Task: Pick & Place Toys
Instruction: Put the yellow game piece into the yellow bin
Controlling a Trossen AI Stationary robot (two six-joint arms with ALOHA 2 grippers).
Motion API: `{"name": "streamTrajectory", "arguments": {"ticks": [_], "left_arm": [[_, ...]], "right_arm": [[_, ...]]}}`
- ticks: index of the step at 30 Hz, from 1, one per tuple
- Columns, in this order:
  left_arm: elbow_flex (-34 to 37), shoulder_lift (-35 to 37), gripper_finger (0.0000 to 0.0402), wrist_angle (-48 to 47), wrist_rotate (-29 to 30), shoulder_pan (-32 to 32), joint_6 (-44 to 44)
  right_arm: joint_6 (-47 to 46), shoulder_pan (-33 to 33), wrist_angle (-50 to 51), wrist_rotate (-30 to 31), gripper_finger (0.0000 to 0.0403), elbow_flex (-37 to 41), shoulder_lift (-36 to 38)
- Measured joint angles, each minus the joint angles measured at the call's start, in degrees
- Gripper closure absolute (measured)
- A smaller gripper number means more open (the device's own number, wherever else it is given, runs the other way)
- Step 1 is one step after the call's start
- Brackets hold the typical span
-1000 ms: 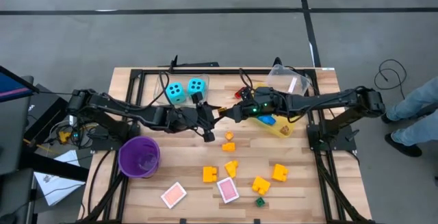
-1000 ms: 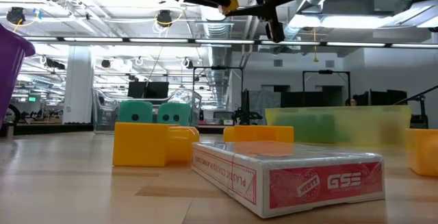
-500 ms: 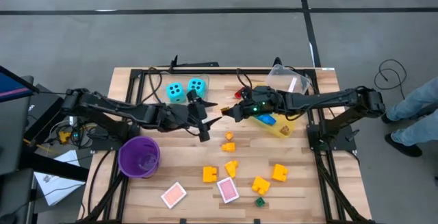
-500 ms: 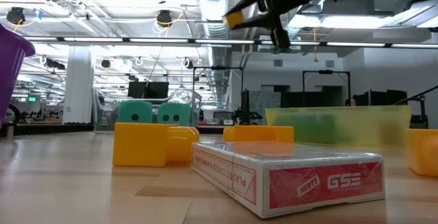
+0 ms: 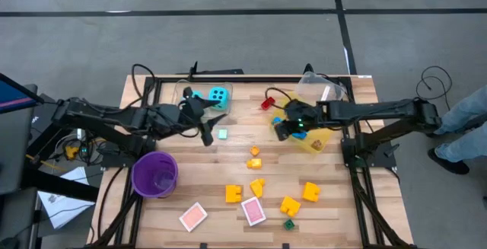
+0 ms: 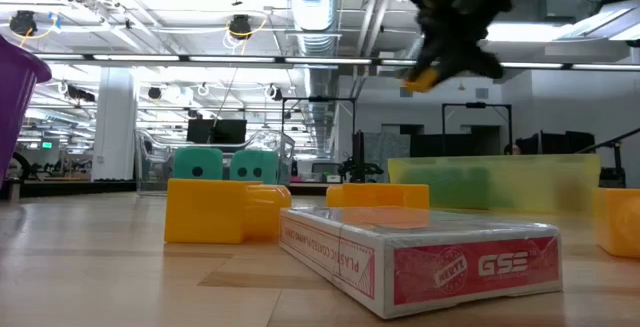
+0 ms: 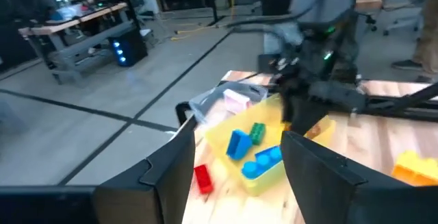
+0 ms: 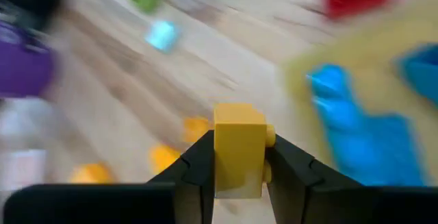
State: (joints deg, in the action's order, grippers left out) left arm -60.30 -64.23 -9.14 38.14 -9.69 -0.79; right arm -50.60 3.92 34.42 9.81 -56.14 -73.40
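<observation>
My right gripper [image 5: 283,129] hangs above the table at the left edge of the yellow bin [image 5: 318,144], shut on a small yellow brick [image 8: 239,142]. The bin holds blue bricks [image 7: 239,144] and a green one [image 7: 258,132]. My left gripper [image 7: 236,176] stands open with nothing in it, high over the table's far left part [image 5: 205,127], close to the cyan dice [image 5: 218,95]. Yellow bricks [image 5: 289,205], orange bricks [image 5: 254,158] and pink cards [image 5: 253,211] lie on the near half of the table. A red brick [image 5: 265,103] lies at the far side. My right gripper pinches the yellow brick by two opposite sides [image 8: 219,157] between its two fingers. The fingers slant downward toward the table. The brick [image 6: 420,77] is lifted clear, high above the table top.
A purple cup [image 5: 156,174] stands at the near left. A small pale green piece [image 5: 221,134] lies on the wood next to the left gripper. A clear plastic container [image 5: 323,89] sits at the far right corner. A person's legs show beyond the table's right edge.
The two grippers met over the table's middle around the yellow brick. My left gripper has since drawn back toward the left edge and risen, without the brick. My right gripper has carried the brick toward the yellow bin and tipped downward.
</observation>
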Motion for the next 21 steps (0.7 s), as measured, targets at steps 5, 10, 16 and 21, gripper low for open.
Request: {"name": "streamTrajectory", "arguments": {"ticks": [5, 10, 16, 21], "left_arm": [[1.98, 0.97, 0.0204, 0.34, 1.88, 0.07, 1.56], [4.0, 0.8, 0.0216, 0.53, 1.85, 0.35, 6.51], [4.98, 0.08, 0.0229, 0.73, 1.78, 0.37, 10.24], [5.1, 0.07, 0.0238, 0.65, 1.92, 0.37, 10.72]], "right_arm": [[-1.93, -1.32, 15.16, 5.28, 0.0313, 0.0, 4.25], [-3.92, -0.96, 27.66, 9.74, 0.0313, 0.05, 8.55], [-4.73, 1.66, 35.73, 11.27, 0.0313, 0.07, 13.75], [-4.93, 4.45, 38.79, 11.27, 0.0314, 2.71, 18.51]]}}
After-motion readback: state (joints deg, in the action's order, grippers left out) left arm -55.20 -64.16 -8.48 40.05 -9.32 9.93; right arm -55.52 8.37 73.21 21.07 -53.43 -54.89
